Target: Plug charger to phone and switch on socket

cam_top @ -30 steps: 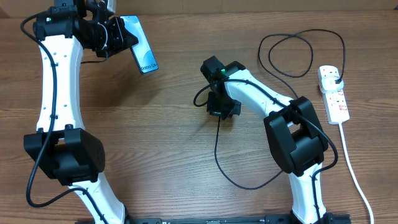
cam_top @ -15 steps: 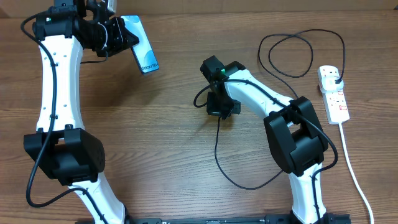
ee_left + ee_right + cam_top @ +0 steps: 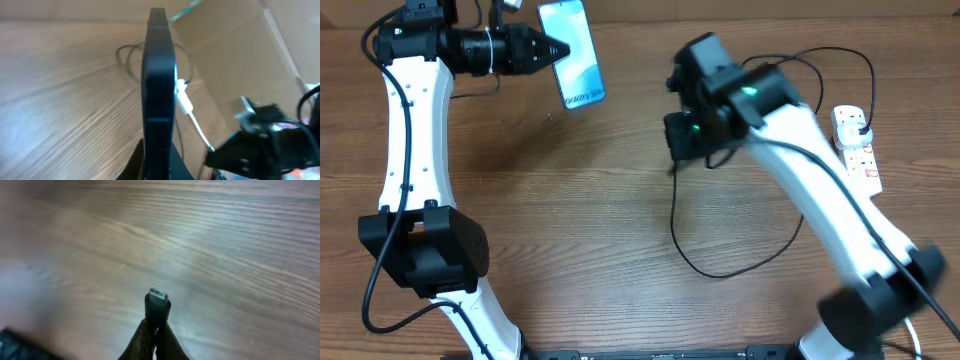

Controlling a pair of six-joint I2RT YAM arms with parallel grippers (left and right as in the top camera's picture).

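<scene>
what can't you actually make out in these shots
- socket switch: too small in overhead; right arm covers its lower end
- phone port: left wrist view shows only a blurred edge; overhead too small
- charger cable: overhead, partly hidden behind the right arm
- right end effector: fingertips hidden under its wrist in overhead

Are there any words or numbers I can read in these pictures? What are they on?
On the phone: a small line of print near its lower edge, too blurred to read.
On the socket: red markings, too small to read.
No other writing shows.
</scene>
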